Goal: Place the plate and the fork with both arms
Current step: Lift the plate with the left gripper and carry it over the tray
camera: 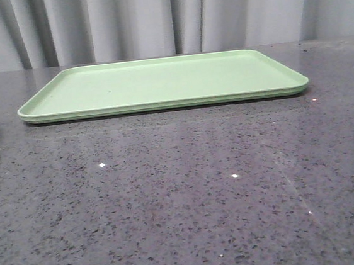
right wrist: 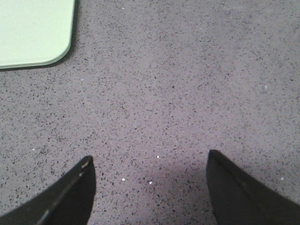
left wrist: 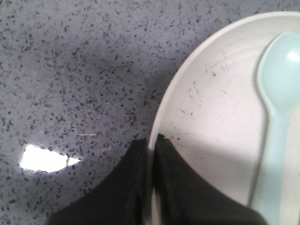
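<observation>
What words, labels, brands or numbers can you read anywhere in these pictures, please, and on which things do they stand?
None: no text, label, brand or number can be read in any view.
Tray: plain green, no print.
Plate: only faint dark speckles, no letters.
Spoon: plain pale blue.
Table: speckled stone pattern and light glints only.

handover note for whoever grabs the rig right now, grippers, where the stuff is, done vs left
Left gripper: shut on the plate's rim, one finger inside and one outside.
Right gripper: open, empty, over bare table near a corner of the tray.
Plate: on the table at the far left, off the tray; a pale blue spoon lies in it.
Fork: in the plate with the spoon, barely in view.
Done: plate gripped.
Left: move the plate onto the green tray, with the fork in it.
</observation>
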Robot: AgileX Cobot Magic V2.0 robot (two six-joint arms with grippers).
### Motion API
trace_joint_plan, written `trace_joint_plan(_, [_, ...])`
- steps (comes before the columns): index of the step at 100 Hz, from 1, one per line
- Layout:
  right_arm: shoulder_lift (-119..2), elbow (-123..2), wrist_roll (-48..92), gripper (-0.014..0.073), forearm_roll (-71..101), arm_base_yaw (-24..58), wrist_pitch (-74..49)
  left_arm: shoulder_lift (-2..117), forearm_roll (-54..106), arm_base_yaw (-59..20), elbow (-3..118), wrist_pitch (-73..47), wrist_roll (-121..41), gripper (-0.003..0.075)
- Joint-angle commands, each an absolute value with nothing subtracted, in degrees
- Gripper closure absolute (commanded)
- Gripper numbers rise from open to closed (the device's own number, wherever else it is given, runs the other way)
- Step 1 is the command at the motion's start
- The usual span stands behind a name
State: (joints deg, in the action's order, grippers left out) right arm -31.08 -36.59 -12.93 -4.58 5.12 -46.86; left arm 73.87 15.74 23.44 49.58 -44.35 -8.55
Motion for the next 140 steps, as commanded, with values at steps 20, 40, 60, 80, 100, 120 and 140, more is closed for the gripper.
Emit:
trace_joint_plan(20, [-31.74,-38.55,-12.43,0.0085,-5.49,4.90,-43.18,70.54,23.34,25.52,54.89,-47.41,-13.90,0.0740])
trace_joint_plan(40, [-31.74,-38.55,-12.43,0.0085,-5.49,4.90,-43.18,70.33,28.91,25.96,57.11,-50.20,-16.57,0.0740])
trace_joint_plan(60, [-31.74,-38.55,-12.43,0.0085,-5.49,4.90,-43.18,70.33,34.47,25.96,59.12,-51.82,-18.48,0.0740])
trace_joint_plan(80, [-31.74,-38.55,-12.43,0.0085,-5.49,4.90,-43.18,70.33,42.65,25.96,59.81,-53.36,-21.15,0.0741])
trace_joint_plan(100, [-31.74,-38.55,-12.43,0.0085,-5.49,4.90,-42.73,70.33,44.91,25.04,59.81,-53.36,-21.15,0.0741])
trace_joint_plan(120, [-31.74,-38.55,-12.43,0.0085,-5.49,4.90,-42.42,70.43,47.28,19.76,59.81,-50.86,-21.15,0.0741])
trace_joint_plan(140, [-31.74,-38.55,-12.43,0.0085,-5.49,4.90,-42.42,73.92,49.89,12.86,62.03,-48.97,-20.80,0.0741])
